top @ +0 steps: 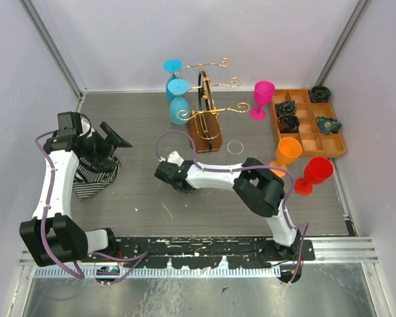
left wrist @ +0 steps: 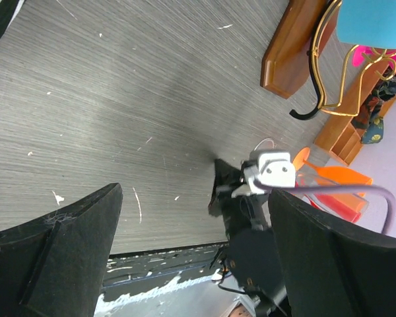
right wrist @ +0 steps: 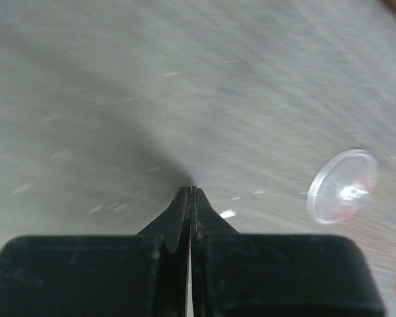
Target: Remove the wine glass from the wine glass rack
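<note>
The wine glass rack [top: 208,99] of gold wire stands on its brown wooden base [top: 206,132] at the back middle of the table. Two blue wine glasses [top: 179,105] hang upside down on its left arms. In the left wrist view the base [left wrist: 297,46] and a blue wine glass [left wrist: 376,20] show at the top right. My left gripper [top: 112,140] is open and empty, well left of the rack, its fingers [left wrist: 59,251] wide apart. My right gripper [top: 165,173] is low over the table in front of the rack. It is shut [right wrist: 193,191] with nothing in it.
A pink glass [top: 263,96] stands right of the rack, with an orange [top: 288,150] and a red glass [top: 316,172] further right. An orange-brown compartment tray [top: 327,148] is at the far right. A clear glass disc [right wrist: 341,185] rests on the table. A striped cloth [top: 96,177] lies under the left arm.
</note>
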{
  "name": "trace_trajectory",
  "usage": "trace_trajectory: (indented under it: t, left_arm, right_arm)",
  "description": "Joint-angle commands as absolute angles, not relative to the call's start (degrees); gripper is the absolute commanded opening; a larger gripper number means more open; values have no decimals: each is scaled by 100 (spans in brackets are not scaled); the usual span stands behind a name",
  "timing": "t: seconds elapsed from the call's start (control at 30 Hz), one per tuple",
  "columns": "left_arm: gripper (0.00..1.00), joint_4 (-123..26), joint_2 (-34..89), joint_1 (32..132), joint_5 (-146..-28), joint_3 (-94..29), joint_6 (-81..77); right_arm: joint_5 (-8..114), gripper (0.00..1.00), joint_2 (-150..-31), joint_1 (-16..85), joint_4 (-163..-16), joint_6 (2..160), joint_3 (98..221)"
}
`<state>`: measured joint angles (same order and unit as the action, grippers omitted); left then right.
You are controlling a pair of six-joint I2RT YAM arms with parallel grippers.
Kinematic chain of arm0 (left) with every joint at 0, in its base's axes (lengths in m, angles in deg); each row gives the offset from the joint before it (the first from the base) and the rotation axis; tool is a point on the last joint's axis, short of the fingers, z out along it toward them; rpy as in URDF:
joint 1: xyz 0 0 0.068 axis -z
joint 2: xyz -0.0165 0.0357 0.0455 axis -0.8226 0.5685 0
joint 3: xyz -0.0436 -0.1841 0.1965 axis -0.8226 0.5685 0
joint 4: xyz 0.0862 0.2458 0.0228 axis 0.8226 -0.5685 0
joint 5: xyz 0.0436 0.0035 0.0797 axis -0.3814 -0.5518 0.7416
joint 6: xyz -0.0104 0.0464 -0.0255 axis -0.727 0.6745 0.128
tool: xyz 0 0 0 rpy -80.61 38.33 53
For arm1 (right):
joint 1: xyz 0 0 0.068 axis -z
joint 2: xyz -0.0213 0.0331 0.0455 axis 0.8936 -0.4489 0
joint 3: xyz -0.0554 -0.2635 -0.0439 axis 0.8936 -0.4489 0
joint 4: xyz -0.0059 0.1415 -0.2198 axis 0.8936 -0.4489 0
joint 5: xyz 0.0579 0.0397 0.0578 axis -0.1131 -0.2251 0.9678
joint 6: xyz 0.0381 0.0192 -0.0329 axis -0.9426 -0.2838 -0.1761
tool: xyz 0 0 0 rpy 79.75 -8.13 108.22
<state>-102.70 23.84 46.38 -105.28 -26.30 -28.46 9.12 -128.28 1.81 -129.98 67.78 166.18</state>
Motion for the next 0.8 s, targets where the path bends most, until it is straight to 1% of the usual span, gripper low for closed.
trace_trajectory:
  t: [0.0,0.13,0.2,0.23,0.3,0.37,0.4,0.43,0.5,0.57,0.63,0.7,0.77]
  left_arm:
    - [99,-10349,2328,4612,-10421,-2847,-2752]
    - [100,-10293,2414,4612,-10445,-3068,-2788]
    - [96,-10209,2423,4622,-10486,-3292,-2838]
    - [93,-10170,2423,4664,-10440,-3442,-2851]
    - [92,-9986,2620,4825,-10228,-3733,-2881]
    - [89,-9614,2729,5018,-10237,-3987,-2992]
    - [88,-9268,2805,5131,-10277,-4087,-3100]
    - [83,-9020,2911,5243,-10330,-4186,-3213]
    - [76,-8730,3232,5525,-10395,-4530,-3376]
    - [68,-8721,3683,5856,-10371,-5169,-3386]
    - [60,-8828,4090,6160,-10243,-5727,-3340]
    - [58,-8878,4402,6293,-10049,-6166,-3332]
    - [60,-8881,4684,6336,-10059,-6557,-3410]
  right_arm:
    - [2880,1,-12136,-59,-12681,6537,17022]
    - [3250,8,-11330,-53,-12813,6531,17491]
    - [3816,13,-10960,-57,-12838,6616,17782]
    - [3979,17,-10787,-48,-12849,6634,17951]
    - [4092,24,-10425,10,-12852,6636,18281]
    - [4204,32,-10130,265,-12833,6595,18615]
    - [4357,34,-10018,491,-12775,6554,18787]
    - [4468,36,-9918,762,-12713,6534,18936]
    - [4501,46,-9836,1289,-12737,6522,19341]
    - [4665,50,-9913,1827,-12899,6520,19794]
    - [4765,52,-9999,2180,-13019,6557,20151]
    - [4879,52,-9996,2489,-13065,6512,20305]
    - [4998,52,-9914,2642,-13038,6527,20284]
